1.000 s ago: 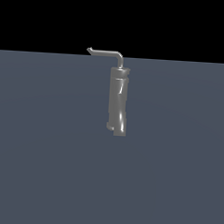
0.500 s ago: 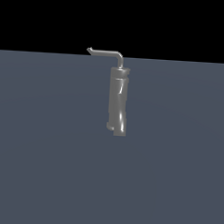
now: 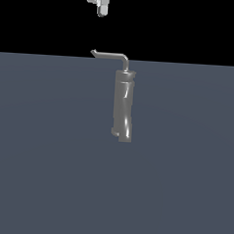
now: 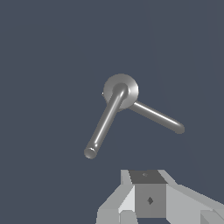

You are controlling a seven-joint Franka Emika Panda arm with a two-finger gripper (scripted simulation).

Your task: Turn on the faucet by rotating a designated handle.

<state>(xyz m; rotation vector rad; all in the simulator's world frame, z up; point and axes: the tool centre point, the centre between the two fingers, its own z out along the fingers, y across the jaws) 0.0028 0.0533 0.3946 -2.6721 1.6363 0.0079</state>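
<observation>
Exterior view side-on, distant; wrist view probably overhead (both share the faucet)

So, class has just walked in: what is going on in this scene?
A simulated robot arm is set to turn on a faucet standing upright on a grey floor. Its pincer hangs above the thin bent handle on top of the faucet, apart from it. Nothing is held. Whether the pincer is open or shut cannot be told.

Flat, plain slate-grey floor across the lower part of the exterior view, meeting a pure black backdrop along a straight, level horizon. No texture or seams visible on the grey. Even, soft lighting. Same uniform grey filling the wrist view.
</observation>
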